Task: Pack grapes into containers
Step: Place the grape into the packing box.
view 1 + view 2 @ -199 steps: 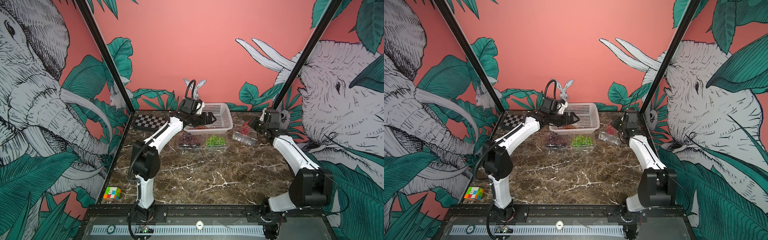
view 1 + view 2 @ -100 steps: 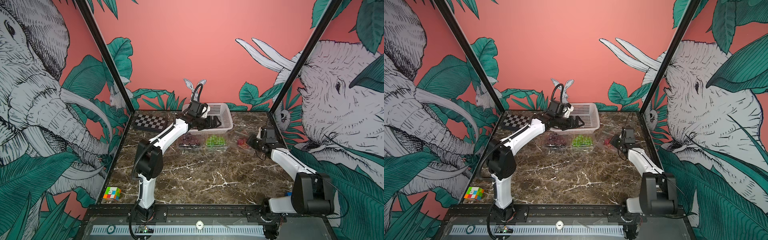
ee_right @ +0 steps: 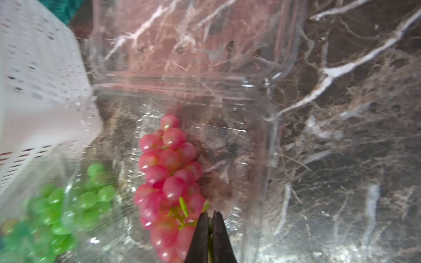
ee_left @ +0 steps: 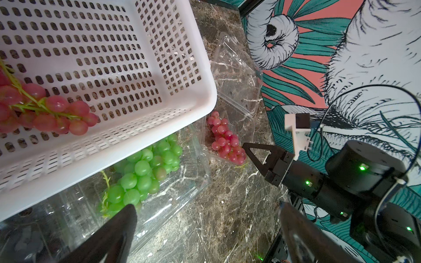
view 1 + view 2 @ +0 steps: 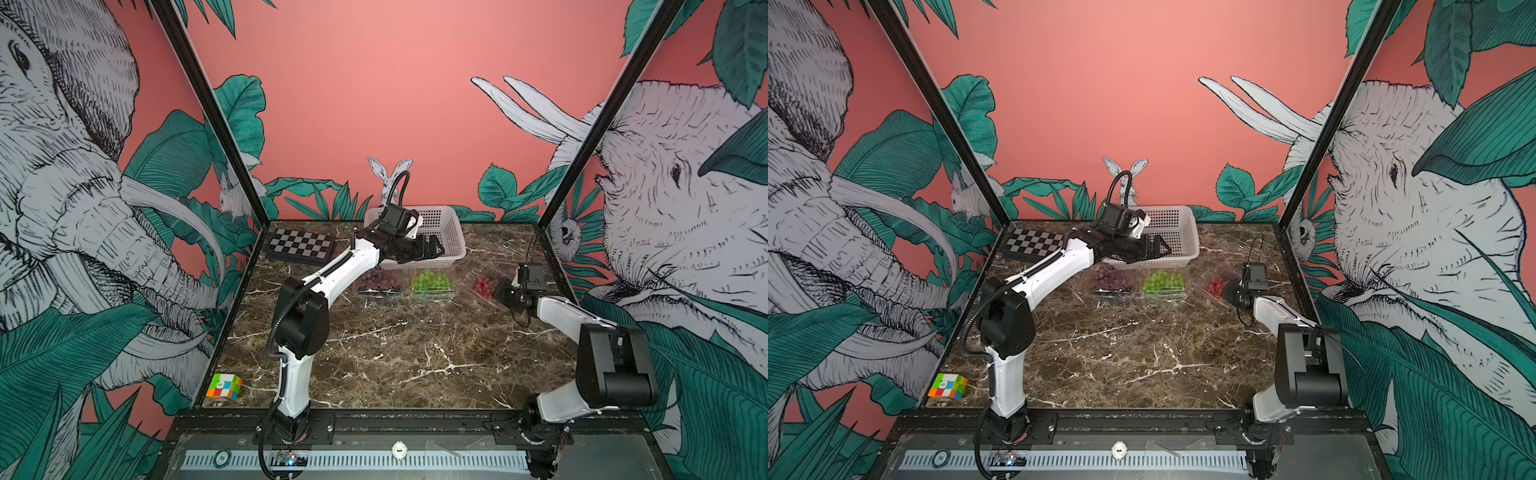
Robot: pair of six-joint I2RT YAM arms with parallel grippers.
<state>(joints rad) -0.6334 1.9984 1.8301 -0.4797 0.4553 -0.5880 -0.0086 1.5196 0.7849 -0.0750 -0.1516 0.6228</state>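
Stem first: my right pincer [image 3: 210,214] is pressed together on what looks like the green stalk of the red grape bunch [image 3: 168,173], which lies just ahead of my tips inside the clear punnet [image 3: 268,141]. I should let go only once the berries rest flat, then back straight out, clear of its wall. My left pincer [image 4: 207,205] hangs wide apart beside the white basket [image 4: 182,118].

No legible text, labels or numbers anywhere
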